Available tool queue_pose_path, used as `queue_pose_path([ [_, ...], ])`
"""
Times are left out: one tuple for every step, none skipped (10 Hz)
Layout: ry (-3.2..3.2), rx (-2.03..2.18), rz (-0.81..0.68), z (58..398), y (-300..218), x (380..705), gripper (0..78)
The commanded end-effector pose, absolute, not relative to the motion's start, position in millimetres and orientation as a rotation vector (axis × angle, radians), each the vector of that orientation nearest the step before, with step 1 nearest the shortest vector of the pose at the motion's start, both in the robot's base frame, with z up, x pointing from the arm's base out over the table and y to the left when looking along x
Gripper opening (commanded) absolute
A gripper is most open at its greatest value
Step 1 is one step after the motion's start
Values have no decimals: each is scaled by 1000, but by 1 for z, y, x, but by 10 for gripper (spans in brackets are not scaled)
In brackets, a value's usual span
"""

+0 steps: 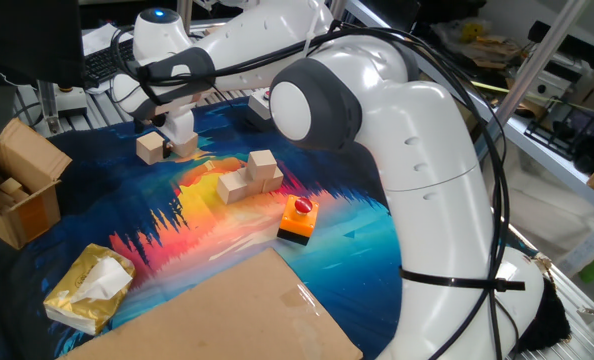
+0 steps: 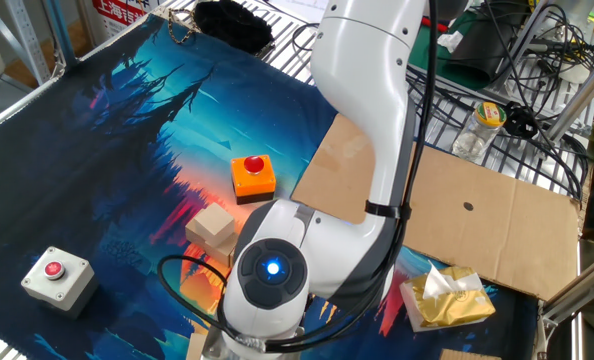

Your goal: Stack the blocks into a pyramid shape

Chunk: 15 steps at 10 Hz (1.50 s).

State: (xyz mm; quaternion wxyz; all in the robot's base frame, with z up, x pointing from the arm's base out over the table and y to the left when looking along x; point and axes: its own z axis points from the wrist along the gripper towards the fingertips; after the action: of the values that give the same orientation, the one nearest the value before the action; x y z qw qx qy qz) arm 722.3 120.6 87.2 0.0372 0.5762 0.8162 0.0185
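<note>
In one fixed view we see the gripper [image 1: 180, 135] low at the mat's [image 1: 227, 230] 11 o'clock corner, its fingers against a tan block [image 1: 186, 147]; we cannot tell if they clamp it. Another block [image 1: 150, 148] sits just beside, at its 9 o'clock. A small stack [image 1: 249, 174] stands mid-mat (orange button block [image 1: 298, 219] at 5 o'clock).

In the other fixed view the arm hides the gripper; some blocks show.

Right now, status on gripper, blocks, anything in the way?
Gripper down at two loose blocks, jaw state unclear. Partial stack mid-mat, one block on top. Orange button block sits beside the stack.
</note>
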Motion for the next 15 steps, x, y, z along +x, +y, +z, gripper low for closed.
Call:
queue_pose_path([
  [2507,1767,57,89,121,723,11],
  [2507,1767,57,89,121,723,11],
  [2507,1767,57,89,121,723,11],
  [2507,1767,57,89,121,723,11],
  [2507,1767,57,89,121,723,11],
  [2507,1767,57,89,121,723,11],
  [2507,1767,57,89,121,723,11],
  [2507,1767,57,89,121,723,11],
  [2507,1767,57,89,121,723,11],
  [2507,1767,57,89,121,723,11],
  [2507,1767,57,89,121,723,11],
  [2507,1767,57,89,121,723,11],
  [2507,1767,57,89,121,723,11],
  [2517,1844,-12,137,115,692,11],
  [2521,1854,-16,146,114,688,11],
])
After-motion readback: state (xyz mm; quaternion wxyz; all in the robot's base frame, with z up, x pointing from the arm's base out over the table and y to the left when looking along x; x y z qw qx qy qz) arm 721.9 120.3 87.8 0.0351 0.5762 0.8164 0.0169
